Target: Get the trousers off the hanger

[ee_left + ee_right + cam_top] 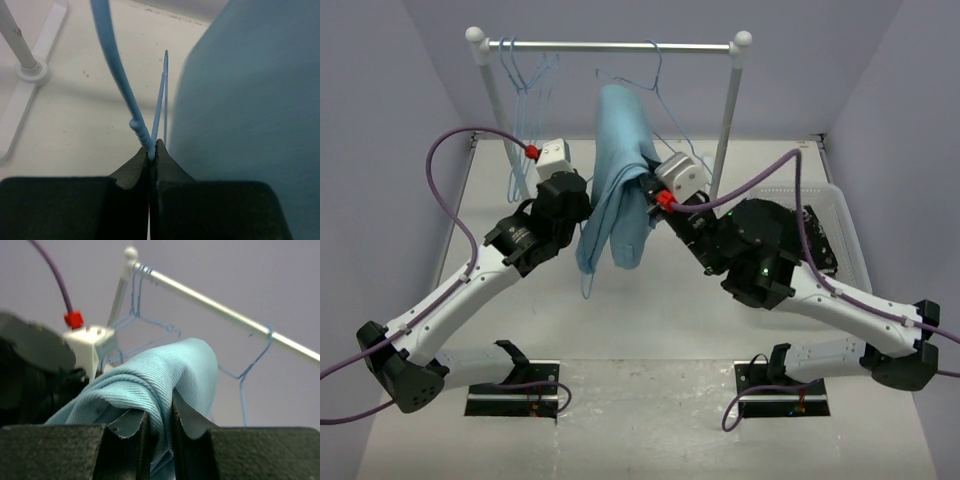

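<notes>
A: Left wrist?
B: Left gripper [151,152] is squeezed shut on the hanger [119,75] wire, with the trousers [250,125] just beside.
A: Right wrist?
B: Right gripper [159,420] pinches a trousers fold; the top view hides that.
A: Top?
B: Trousers hanging from the right gripper, off the hanger. Both grips look set; pulling off is done.

I count trousers [620,185]: one | hanger [243,395] they came off: one | other hangers [134,300] at the rail's far end: at least two, exact number not legible | rack [610,45]: one | white basket [850,225]: one | my tools: two, left tool [152,150], right tool [160,417] | purple cables [448,150]: two
</notes>
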`<state>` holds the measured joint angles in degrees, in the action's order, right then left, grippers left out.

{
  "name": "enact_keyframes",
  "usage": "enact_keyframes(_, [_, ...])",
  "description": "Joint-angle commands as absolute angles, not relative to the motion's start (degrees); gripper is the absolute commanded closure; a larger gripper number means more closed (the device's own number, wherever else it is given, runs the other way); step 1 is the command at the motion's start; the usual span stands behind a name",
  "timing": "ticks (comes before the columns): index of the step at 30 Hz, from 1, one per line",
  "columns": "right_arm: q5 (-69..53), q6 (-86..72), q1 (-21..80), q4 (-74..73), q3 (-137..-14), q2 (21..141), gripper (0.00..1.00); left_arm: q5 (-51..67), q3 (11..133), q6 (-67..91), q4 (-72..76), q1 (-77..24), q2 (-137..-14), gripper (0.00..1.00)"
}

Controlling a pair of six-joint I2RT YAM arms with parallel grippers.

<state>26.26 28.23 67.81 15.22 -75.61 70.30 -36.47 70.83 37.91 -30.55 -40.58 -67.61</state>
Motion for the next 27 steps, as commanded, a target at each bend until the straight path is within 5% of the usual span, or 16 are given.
enact_keyframes(1, [21.2, 27.6, 67.1, 31.3, -87.4, 63.7, 1.0, -37.2, 69.4, 38.4, -31.6, -40.4, -68.4, 1.0])
enact_keyframes(14, [32.3, 26.6, 58.4, 5.5, -101.5, 57.0, 1.0, -38.5, 67.4, 35.9, -30.8, -40.4, -62.9, 1.0])
enact_keyframes(27, [69.0, 42.1, 58.4, 5.4, -89.8, 40.1, 1.0, -39.7, 68.9, 31.4, -28.4, -40.4, -61.4, 1.0])
